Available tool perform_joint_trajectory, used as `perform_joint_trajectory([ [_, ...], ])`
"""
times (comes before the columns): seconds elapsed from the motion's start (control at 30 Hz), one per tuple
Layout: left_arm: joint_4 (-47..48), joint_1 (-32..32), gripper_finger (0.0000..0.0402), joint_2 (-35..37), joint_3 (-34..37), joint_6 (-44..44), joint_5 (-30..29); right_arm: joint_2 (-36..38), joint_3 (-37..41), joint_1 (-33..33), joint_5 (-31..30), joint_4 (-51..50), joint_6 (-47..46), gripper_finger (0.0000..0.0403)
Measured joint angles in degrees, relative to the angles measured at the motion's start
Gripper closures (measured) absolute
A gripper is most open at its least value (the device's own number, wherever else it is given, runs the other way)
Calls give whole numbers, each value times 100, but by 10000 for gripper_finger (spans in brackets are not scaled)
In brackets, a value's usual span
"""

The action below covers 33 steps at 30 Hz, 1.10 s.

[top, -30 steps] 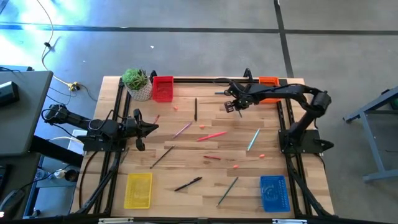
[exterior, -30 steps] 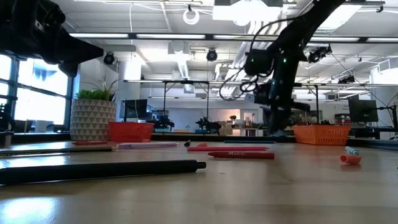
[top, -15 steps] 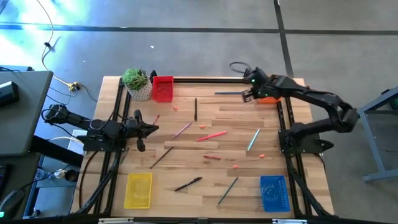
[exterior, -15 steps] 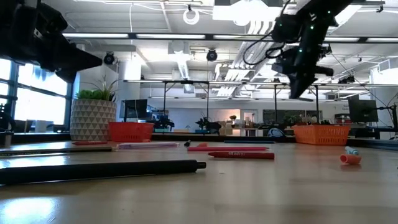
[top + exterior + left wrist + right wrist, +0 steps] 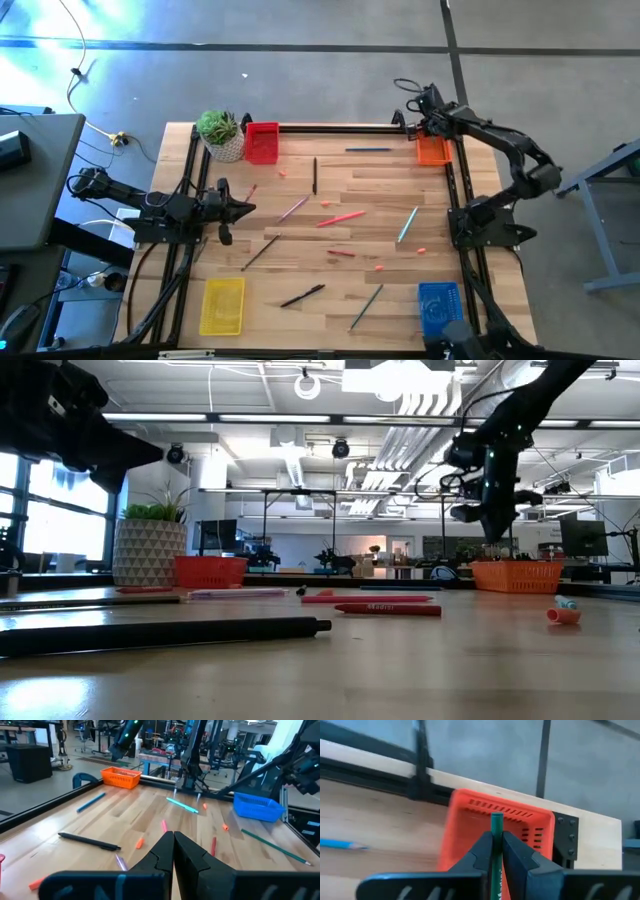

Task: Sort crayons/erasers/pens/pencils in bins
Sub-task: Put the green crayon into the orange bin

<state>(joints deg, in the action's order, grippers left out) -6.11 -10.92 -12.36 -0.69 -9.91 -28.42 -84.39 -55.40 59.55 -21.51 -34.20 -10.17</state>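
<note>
My right gripper [image 5: 496, 837] is shut on a green pencil [image 5: 496, 822] and hangs over the orange bin [image 5: 495, 827] at the table's far right corner [image 5: 433, 152]; the low view shows the gripper [image 5: 493, 528] above that bin's rim. At the table's left edge my left gripper [image 5: 236, 208] waits, shut on nothing [image 5: 173, 845]. Short orange erasers [image 5: 380, 267] lie flat on the wood, with one more [image 5: 326, 203] farther back. The red bin [image 5: 262, 142], yellow bin [image 5: 223, 305] and blue bin [image 5: 441, 310] stand at the other corners. My right gripper pinches the green pencil's shaft [image 5: 496, 831] between its two fingers. The pencil lies along the fingers, and its blunt end [image 5: 496, 815] sticks out past the fingertips. The fingers slant downward. The pencil is clear of the table, over the orange bin.
Scattered on the table are a blue pencil [image 5: 368, 149], a black pen [image 5: 314, 175], a pink-red stick [image 5: 340, 217], a teal pencil [image 5: 407, 225], another black pen [image 5: 302, 295] and a green pencil [image 5: 366, 305]. A white plant pot [image 5: 222, 135] stands beside the red bin.
My right gripper has swung from the far middle of the table toward the far right corner and has risen. It stays shut on the green pencil and now hangs over the orange bin. Nothing on the table has moved.
</note>
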Motion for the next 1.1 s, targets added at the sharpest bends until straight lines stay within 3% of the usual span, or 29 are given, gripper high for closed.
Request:
perform_joint_trajectory([
  [0.3, -28, 2, 401, -2, 0, 2, -485, -572, -2, 39, 248, 222, 71, 387],
  [0.63, -144, 2, 401, -2, 0, 2, -527, -824, -3, 31, 258, 191, -287, 381],
  [0.87, -177, 3, 401, -2, 0, 75, -568, -757, -3, -81, -24, 42, -286, 331],
  [1.1, -618, 11, 401, -2, 0, 626, -1094, -578, -4, -146, 3, -307, -232, 262],
])
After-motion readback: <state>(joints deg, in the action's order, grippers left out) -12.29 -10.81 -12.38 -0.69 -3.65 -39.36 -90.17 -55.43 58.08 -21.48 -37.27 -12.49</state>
